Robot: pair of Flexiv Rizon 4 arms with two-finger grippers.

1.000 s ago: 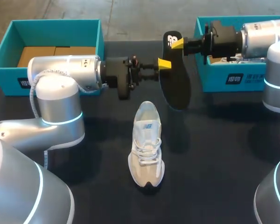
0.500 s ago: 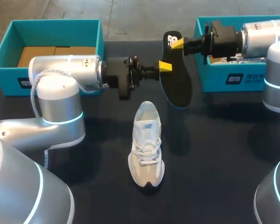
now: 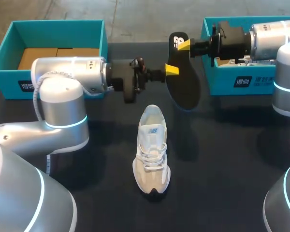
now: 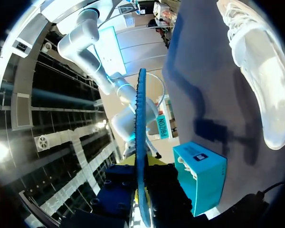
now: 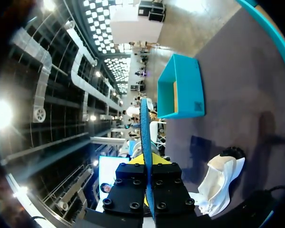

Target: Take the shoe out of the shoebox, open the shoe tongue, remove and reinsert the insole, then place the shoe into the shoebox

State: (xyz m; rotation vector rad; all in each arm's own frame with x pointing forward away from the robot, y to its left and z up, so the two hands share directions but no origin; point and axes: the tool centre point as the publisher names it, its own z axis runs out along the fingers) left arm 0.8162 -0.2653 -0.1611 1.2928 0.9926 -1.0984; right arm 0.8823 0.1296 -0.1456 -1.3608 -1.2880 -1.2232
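Locating the insole (image 3: 183,87) first: where is it held?

— It is held clear of the table (image 3: 232,159), between the two teal boxes. It is gripped from both sides: the left gripper (image 3: 171,69) is closed on its edge about mid-length, and the right gripper (image 3: 183,45) is clamped near its far, logo-marked end. In each wrist view the insole is seen edge-on, pinched between that gripper's own fingers.

And the shoe (image 3: 152,150)?

— It is set upright on its sole on the table, nearer the robot than the insole and slightly to the left of it. Its toe is pointed toward the robot and its heel opening is turned away, toward the insole.

What relation is the next move judged to turn on?

— The two long axes. The insole's length is run roughly far-to-near with a slight slant, its free end lowest and nearest the shoe's heel, just beyond and to the right of it. That free end would have to be brought over the opening and fed forward toward the toe.

Which arm is better placed?

— The left gripper is closer to the shoe. Both the left box (image 3: 58,29) and the right box (image 3: 232,82) are well apart from it.
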